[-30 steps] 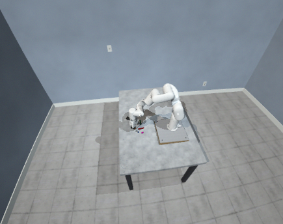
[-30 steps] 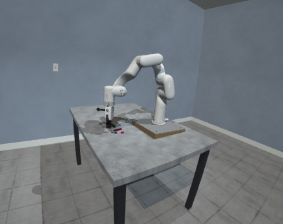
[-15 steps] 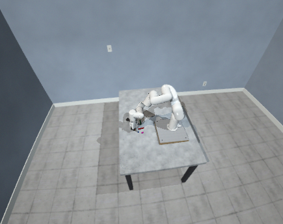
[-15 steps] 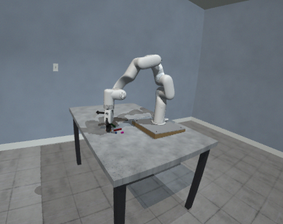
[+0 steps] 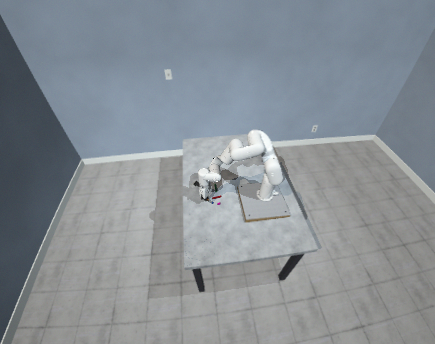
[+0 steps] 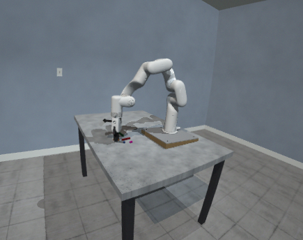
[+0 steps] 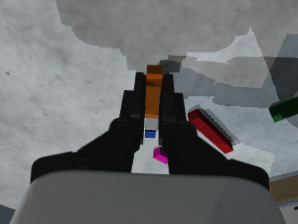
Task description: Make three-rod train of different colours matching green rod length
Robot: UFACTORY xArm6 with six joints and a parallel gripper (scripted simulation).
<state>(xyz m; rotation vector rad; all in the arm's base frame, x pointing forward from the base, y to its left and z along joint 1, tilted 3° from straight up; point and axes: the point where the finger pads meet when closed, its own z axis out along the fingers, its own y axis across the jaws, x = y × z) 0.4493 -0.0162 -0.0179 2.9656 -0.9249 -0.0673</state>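
My gripper is shut on the orange rod, low at the table; whether the rod touches it I cannot tell. In the wrist view, part of the grey rod shows just below the orange one, with the blue rod at its near end. The fingers and orange rod hide the rest. The magenta rod lies apart from the blue one. The red rod lies slanted right of the fingers. The green rod is farther right.
The robot's base plate is on the table, to the right of the rods. The table's left edge is close beyond the gripper. The arm's shadow falls around the rods.
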